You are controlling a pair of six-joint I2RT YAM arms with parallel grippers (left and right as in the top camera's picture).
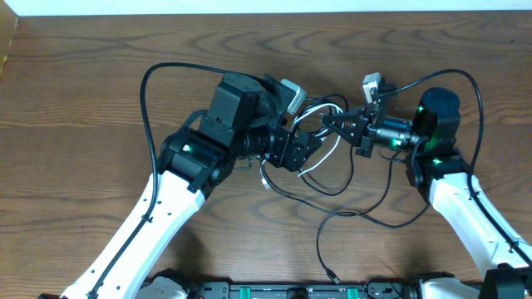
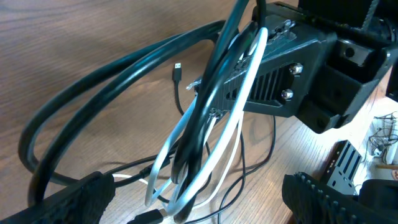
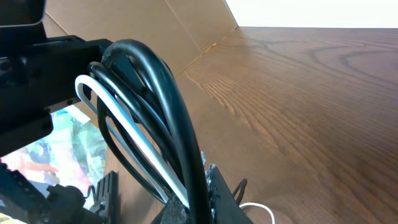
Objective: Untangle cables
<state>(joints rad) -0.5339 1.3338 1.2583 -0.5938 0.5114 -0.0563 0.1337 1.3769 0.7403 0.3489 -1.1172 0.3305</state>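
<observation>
The cables (image 1: 320,170), several thin black cords and a white one, hang as a tangled bundle at the table's middle. My right gripper (image 1: 328,124) is shut on the cables and holds their looped strands up; in the right wrist view the black and white loops (image 3: 155,81) run through its jaws (image 3: 208,196). My left gripper (image 1: 306,148) is open. In the left wrist view its two fingers (image 2: 199,199) stand wide on either side of the hanging strands (image 2: 205,124), below the right gripper (image 2: 273,68). It is not closed on them.
A long black cord trails toward the table's front edge and ends in a plug (image 1: 332,274). Another small plug (image 2: 178,70) lies on the wood. Cardboard (image 3: 155,25) stands at the table's left side. A black rail (image 1: 291,291) runs along the front edge.
</observation>
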